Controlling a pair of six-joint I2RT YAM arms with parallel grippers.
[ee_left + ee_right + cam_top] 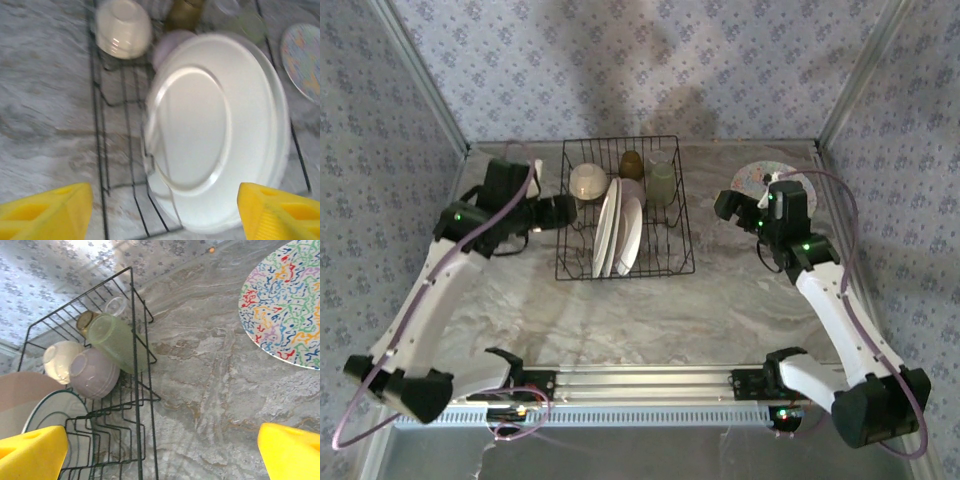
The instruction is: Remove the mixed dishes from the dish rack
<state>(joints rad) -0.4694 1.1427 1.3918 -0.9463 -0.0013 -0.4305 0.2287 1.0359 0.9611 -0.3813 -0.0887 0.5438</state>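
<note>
left gripper gapes empty just left of the dish rack with its white plates; right gripper, wide open, empty, right of it.

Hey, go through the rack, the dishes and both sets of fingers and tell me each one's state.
Dish rack: partly loaded.
White-backed plates: standing on edge in the rack.
Cream bowl: in the rack, upside down.
Lilac bowl: in the rack, upside down.
Olive-brown cup: in the rack.
Green tumbler: in the rack, leaning.
Squiggle-pattern plate: flat on the table, face up.
Left fingers: open, empty.
Right fingers: open, empty.
</note>
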